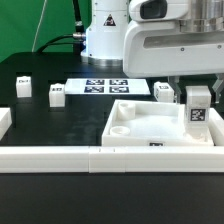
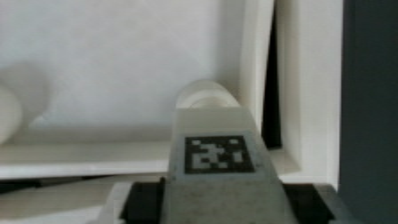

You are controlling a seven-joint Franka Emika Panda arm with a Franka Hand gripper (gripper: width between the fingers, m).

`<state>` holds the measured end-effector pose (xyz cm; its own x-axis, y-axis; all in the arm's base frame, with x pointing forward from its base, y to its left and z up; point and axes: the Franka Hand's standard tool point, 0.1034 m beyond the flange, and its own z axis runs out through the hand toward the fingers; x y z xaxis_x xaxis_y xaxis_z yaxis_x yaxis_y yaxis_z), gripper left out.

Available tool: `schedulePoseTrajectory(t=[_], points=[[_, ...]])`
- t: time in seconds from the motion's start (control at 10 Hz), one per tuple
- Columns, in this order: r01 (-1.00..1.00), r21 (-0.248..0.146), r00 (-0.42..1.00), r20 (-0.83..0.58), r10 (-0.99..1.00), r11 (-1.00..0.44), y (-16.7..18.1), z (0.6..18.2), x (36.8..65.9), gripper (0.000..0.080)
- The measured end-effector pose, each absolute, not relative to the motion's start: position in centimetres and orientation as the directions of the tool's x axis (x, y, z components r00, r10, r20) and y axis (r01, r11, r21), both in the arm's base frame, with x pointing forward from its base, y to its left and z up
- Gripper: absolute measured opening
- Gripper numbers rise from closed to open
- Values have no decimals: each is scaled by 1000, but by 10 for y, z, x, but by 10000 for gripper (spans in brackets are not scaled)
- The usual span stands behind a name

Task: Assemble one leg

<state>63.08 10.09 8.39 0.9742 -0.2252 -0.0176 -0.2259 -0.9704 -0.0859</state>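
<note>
My gripper point(image 1: 198, 97) is shut on a leg point(image 1: 198, 110), a small white post with a square tag on its side. It holds the leg upright over the large white tray point(image 1: 140, 128), at the exterior view's right end of it. I cannot tell whether the leg's lower end touches the tray. In the wrist view the leg point(image 2: 217, 140) points away from the gripper point(image 2: 217, 203) toward the tray's inner floor point(image 2: 107, 80), close to a raised wall. Three more legs stand on the black table: two at the exterior view's left point(image 1: 24, 86) point(image 1: 56, 95) and one behind the tray point(image 1: 163, 91).
The marker board point(image 1: 105, 86) lies flat at the back centre, in front of the robot base point(image 1: 105, 40). A low white barrier point(image 1: 60, 158) runs along the table's front and left side. A round socket point(image 1: 121, 130) shows in the tray's near corner.
</note>
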Motion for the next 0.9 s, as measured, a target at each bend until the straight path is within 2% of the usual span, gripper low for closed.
schedulePoseTrajectory(t=[0.1,0.4,0.6,0.9], points=[[-370,-92,929,-22,-370,-924,104,84,630,290],[-604,-100,796,-34,-604,-791,112,84,632,290],[-769,-91,638,-56,-768,-632,116,83,631,290],[-914,-73,405,-73,-911,-400,120,83,630,291]])
